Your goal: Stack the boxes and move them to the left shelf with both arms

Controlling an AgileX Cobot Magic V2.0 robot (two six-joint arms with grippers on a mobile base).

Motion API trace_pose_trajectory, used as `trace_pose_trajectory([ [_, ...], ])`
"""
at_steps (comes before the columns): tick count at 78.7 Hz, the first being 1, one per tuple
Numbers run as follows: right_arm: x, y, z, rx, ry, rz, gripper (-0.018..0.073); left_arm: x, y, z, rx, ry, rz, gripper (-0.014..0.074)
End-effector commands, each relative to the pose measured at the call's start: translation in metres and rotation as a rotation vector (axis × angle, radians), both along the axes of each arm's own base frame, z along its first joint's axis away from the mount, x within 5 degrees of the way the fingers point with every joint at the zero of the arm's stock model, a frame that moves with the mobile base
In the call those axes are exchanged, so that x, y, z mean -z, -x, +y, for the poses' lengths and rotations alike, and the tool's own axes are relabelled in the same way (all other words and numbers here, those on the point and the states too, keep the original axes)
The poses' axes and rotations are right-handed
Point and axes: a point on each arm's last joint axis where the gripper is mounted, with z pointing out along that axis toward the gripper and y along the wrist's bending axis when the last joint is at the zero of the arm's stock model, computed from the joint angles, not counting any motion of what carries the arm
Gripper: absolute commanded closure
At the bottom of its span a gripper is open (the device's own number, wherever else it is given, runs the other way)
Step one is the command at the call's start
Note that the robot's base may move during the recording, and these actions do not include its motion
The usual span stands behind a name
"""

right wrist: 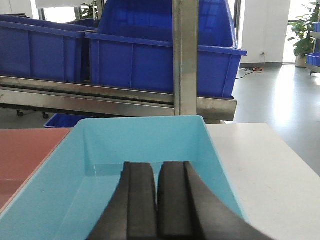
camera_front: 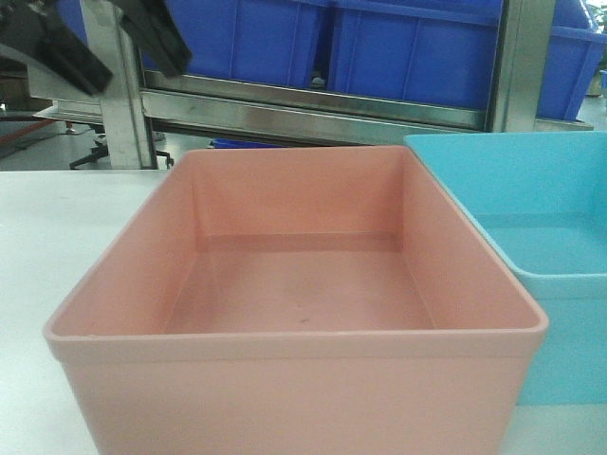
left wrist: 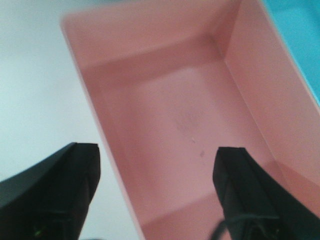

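White tabletop [camera_front: 57,218]: pink bin [camera_front: 294,194] and blue bin [camera_front: 541,190] lie lengthwise toward rack [camera_front: 313,109]; left claw [left wrist: 157,152] spread, right claw [right wrist: 157,169] clenched.

White table [camera_front: 57,218]; dark blue bins [right wrist: 150,60] on steel rack [right wrist: 185,55] behind; glossy grey floor [right wrist: 280,95], white wall [right wrist: 260,30], plant [right wrist: 302,42] far right.

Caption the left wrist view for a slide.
Open left gripper over pink bin rim; blue bin beside it.
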Motion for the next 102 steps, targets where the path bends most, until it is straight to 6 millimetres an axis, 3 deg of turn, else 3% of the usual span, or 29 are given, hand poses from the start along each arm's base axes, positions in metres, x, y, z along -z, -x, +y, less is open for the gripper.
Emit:
trace_pose_trajectory([
  [1,-0.017,0.004,-0.001,0.009,0.008,-0.136,0.0507,-0.029,0.017,0.010,-0.014,0.068,-0.251,0.0211],
  [24,-0.017,0.004,-0.001,0.009,0.008,-0.136,0.0507,-0.021,0.078,0.056,-0.170,0.192,-0.615,0.0211],
  [50,-0.017,0.004,-0.001,0.009,0.008,-0.136,0.0507,0.002,0.136,0.092,-0.234,0.244,-0.750,0.0211],
  [102,-0.017,0.004,0.000,0.004,0.010,-0.092,0.0507,0.005,0.139,0.093,-0.228,0.240,-0.738,0.0211],
])
